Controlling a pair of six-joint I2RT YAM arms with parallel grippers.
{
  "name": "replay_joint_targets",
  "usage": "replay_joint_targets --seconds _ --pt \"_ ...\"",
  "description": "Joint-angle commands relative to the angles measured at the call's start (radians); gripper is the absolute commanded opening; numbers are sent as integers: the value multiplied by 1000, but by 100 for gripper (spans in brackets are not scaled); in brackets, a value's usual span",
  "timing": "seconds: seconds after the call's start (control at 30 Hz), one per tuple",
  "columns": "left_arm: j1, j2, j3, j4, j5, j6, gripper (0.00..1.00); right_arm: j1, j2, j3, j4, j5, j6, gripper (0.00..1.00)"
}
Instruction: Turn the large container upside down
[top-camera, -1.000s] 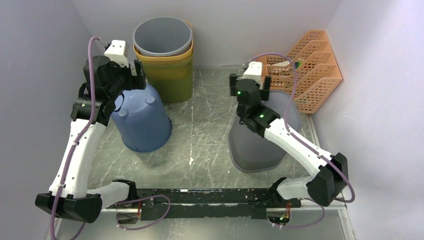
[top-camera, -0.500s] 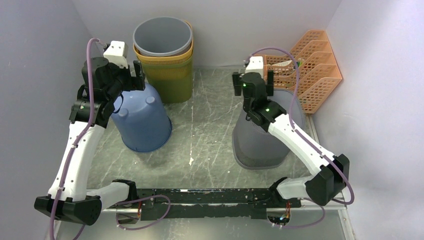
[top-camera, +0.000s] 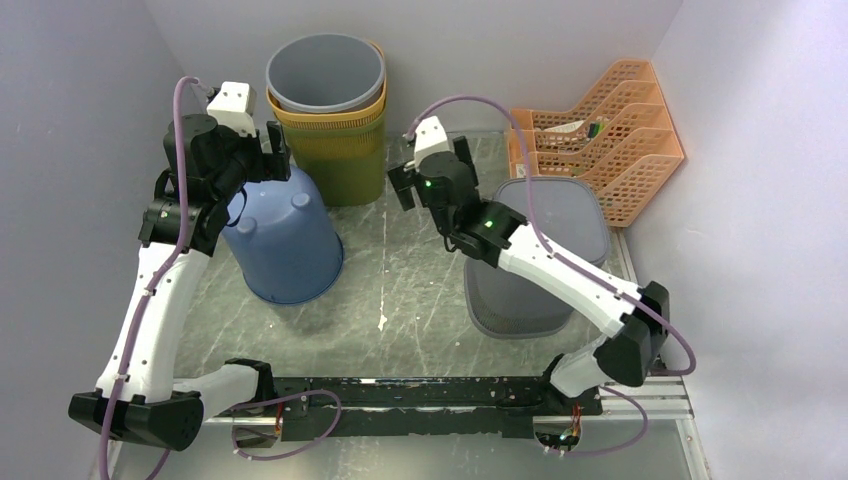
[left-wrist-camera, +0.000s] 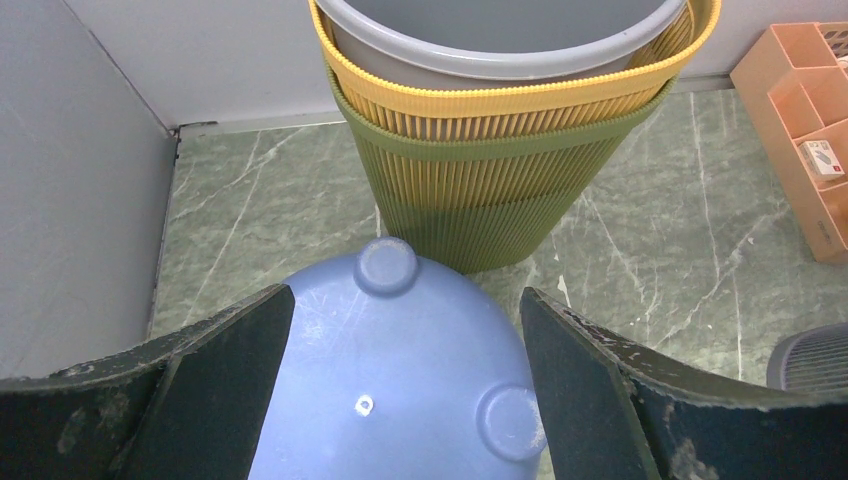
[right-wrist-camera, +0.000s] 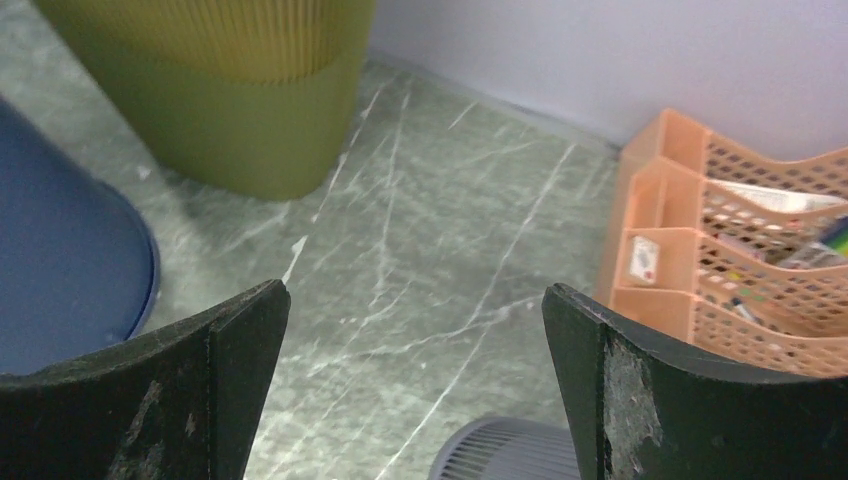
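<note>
The top view alone takes in both inverted containers. At centre right, the large grey plastic bin (top-camera: 568, 205) stands mouth down on the green-grey marbled tabletop (top-camera: 410, 270). Its flat rounded-rectangular base faces up and its long axis is vertical. The lower wall is finely slatted, the base smooth. At left of the frame a smooth blue plastic bucket (top-camera: 285, 240) also stands rim down.

The left wrist view adds detail that the top view lacks. It shows round moulded feet and a small centre hole on the blue bucket's upturned base (left-wrist-camera: 400, 380). The left gripper (left-wrist-camera: 405, 300) hangs just above that base with its black, scuffed fingers (left-wrist-camera: 215, 380) spread wide, holding nothing. In the upper half of this view, a grey round pail (left-wrist-camera: 500, 30) sits nested in a yellow ribbed basket (left-wrist-camera: 500, 105). That basket sits in an olive-green ribbed basket (left-wrist-camera: 490, 200).

The right wrist view shows the right gripper (right-wrist-camera: 415, 300) over bare marble, its fingers (right-wrist-camera: 640, 400) fully parted and empty. Only a sliver of the grey bin's slatted edge (right-wrist-camera: 510, 455) shows at the bottom of this frame. An orange perforated plastic file sorter (right-wrist-camera: 740, 260) lies at the right, with small items in its slots.

In the top view the right gripper (top-camera: 430, 165) hovers left of the grey bin, clear of it.
</note>
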Motion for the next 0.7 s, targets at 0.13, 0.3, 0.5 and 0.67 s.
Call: replay_joint_targets --seconds 0.13,0.3,0.5,0.67 --pt "-7 -15 -5 8 -2 2 95 9 118 -102 93 -137 148 100" --pt "-6 -22 -24 0 -21 18 95 7 146 -129 87 -52 221 100" --pt "-6 -24 -40 1 -27 24 96 -17 38 -318 100 8 339 100" --pt "-7 -12 -45 11 -8 6 95 -121 -60 -448 87 -84 429 100"
